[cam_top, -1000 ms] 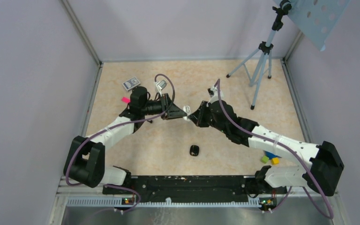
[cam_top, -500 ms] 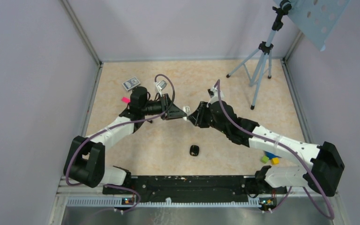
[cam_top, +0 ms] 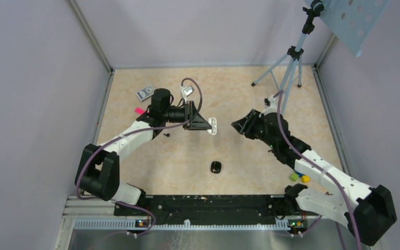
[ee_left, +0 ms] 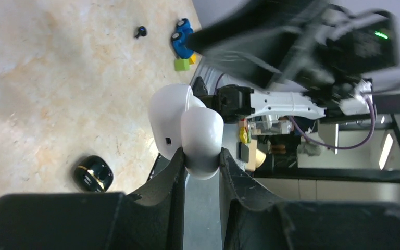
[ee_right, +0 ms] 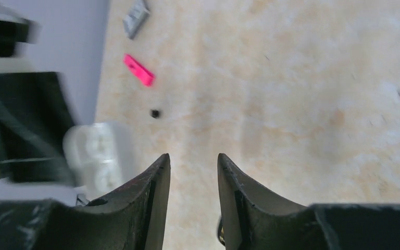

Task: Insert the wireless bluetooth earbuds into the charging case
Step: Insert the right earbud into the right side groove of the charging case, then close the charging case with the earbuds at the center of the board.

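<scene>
The left gripper (ee_left: pixel 202 156) is clamped on the charging case (ee_left: pixel 200 133) and holds it clear of the table (cam_top: pixel 187 156), lid swung open, at about 12 o'clock from a small black object (cam_top: pixel 216 167) lying on the surface. The right gripper (ee_right: pixel 192 161) sits at the case's 3 o'clock, apart from it, its fingers narrowly parted with nothing between them. The right wrist view shows two rounded shapes in the case's open face, but it is too blurred to tell seated earbuds from empty wells. The case looks light, glossy and slippery, with a hinged lid that could flap. It is best pinched across its lower half, clear of the hinge. An earbud would likely need a gentle grip across its body.
</scene>
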`<state>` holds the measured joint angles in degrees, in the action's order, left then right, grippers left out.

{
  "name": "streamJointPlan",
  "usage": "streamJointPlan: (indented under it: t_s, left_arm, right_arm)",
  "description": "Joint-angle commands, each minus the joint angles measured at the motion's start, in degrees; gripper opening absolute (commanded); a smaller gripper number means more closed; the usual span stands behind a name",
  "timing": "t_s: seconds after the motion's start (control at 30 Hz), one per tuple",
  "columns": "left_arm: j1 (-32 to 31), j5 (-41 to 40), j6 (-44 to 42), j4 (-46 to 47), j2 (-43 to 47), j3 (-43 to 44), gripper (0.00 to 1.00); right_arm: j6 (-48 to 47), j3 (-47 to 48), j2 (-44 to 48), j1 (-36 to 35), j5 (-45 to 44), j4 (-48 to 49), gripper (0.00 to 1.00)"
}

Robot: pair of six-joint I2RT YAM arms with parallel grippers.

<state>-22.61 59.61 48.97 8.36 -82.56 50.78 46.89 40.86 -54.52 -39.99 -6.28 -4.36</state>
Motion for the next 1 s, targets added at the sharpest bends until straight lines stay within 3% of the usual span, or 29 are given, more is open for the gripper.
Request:
streamJointPlan:
  t_s: [0.0, 0.2, 0.63, 0.97]
  left_arm:
    - [-1.85, 5.49, -0.42, 1.57, 0.61, 5.13, 0.00]
    - [-3.15, 10.36, 16.03, 26.70, 1.20, 0.61, 0.00]
    - [-4.97, 11.19, 14.03, 26.01, 0.48, 1.21, 0.00]
    - [-4.94, 8.98, 5.40, 14.43, -1.45, 4.33, 0.00]
  right_arm:
    - [6.42, -7.50, -4.93, 5.33, 16.77, 8.74, 0.38]
    - [9.74, -10.26, -8.25, 5.36, 22.55, 21.52, 0.38]
    - [12.98, -10.51, -10.85, 5.34, 29.60, 39.04, 0.38]
    - [11.57, -12.18, -3.96, 5.36, 29.51, 38.00, 0.38]
